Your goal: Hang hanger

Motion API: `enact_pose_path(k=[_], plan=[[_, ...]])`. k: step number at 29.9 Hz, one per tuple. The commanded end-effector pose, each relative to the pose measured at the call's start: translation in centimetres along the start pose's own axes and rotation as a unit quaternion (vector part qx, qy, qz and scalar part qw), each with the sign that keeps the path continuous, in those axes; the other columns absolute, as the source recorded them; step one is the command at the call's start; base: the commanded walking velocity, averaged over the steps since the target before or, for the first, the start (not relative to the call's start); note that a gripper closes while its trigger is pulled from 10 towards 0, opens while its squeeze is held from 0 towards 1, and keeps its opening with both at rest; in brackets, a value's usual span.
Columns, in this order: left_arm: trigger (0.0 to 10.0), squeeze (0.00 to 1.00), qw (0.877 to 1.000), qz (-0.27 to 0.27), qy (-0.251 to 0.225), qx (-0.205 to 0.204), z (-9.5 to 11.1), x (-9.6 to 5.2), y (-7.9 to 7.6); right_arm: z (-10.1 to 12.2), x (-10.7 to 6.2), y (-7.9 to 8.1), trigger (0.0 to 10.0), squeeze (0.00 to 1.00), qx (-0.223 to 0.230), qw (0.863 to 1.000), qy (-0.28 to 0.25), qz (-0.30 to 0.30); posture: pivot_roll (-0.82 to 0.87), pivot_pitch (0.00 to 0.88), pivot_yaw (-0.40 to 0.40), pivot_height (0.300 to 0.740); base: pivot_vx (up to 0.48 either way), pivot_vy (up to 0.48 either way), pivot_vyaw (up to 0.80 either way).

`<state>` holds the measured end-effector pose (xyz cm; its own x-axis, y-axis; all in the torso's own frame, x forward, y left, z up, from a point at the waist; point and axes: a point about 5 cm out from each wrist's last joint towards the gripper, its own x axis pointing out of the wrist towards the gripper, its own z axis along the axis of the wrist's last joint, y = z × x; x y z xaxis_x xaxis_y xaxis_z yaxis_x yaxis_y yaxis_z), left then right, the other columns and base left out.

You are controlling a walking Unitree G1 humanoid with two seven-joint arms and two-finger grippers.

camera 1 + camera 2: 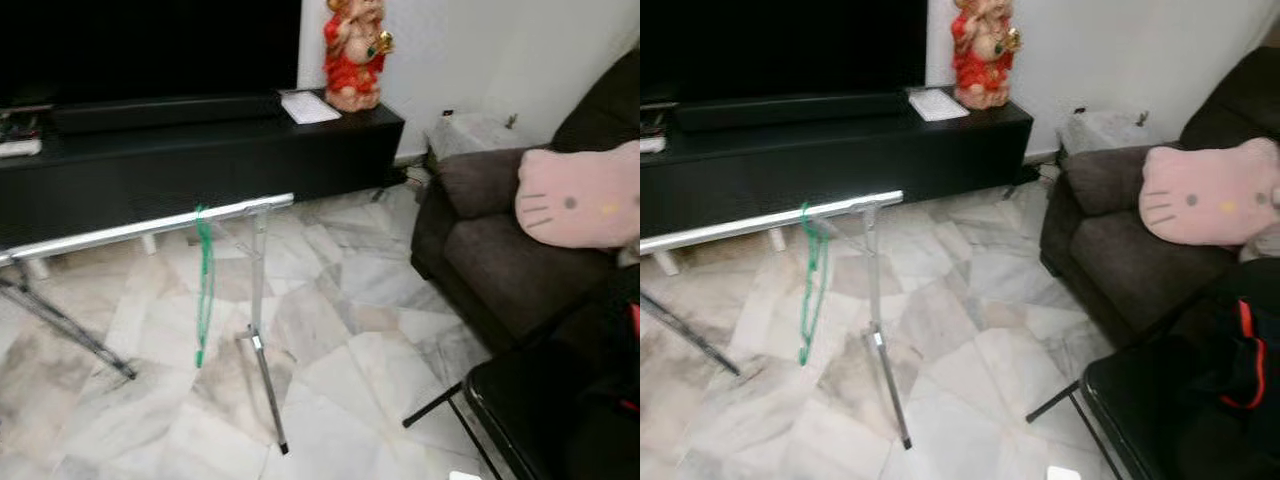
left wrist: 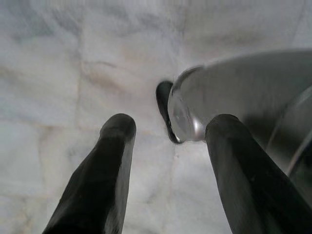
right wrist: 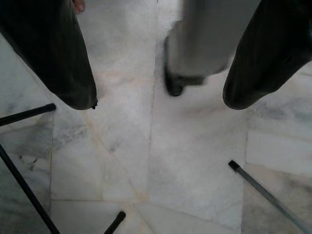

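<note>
Left eye view shows one green hanger [image 1: 204, 285] hanging on the one silver rail [image 1: 150, 228], while the left gripper [image 2: 168, 129] and right gripper [image 3: 158, 100] have jaws spread wide, holding nothing, above the floor [image 3: 195, 161].

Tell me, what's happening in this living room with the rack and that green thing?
A green hanger already hangs on the silver rail of a drying rack that stands on the marble floor before a black TV cabinet. Nothing is handling it now. The robot's left gripper and right gripper both point down at the floor, open and empty. A dark sofa with a pink cushion sits to the robot's right.
</note>
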<state>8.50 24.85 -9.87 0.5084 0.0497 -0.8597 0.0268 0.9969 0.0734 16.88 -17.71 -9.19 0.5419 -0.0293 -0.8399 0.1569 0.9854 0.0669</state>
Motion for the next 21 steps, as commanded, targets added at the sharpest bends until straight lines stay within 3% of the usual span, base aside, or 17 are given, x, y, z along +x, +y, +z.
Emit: enact_pose_path(k=[1, 21], plan=[[10.0, 0.00, 1.000, -0.013, 0.014, 0.001, -0.82, -0.08, -0.87, 0.10, -0.07, -0.82, 10.0, 0.00, -0.003, 1.000, -0.003, -0.013, 0.10, 0.061, -0.066, 0.740, 0.000, 0.000, -0.71], [10.0, 0.00, 1.000, -0.012, 0.015, -0.001, -0.79, -0.09, -0.74, 0.29, -0.08, -0.80, 10.0, 0.00, 0.010, 0.999, -0.018, -0.025, 0.09, 0.079, -0.062, 0.740, 0.000, 0.000, -0.71]])
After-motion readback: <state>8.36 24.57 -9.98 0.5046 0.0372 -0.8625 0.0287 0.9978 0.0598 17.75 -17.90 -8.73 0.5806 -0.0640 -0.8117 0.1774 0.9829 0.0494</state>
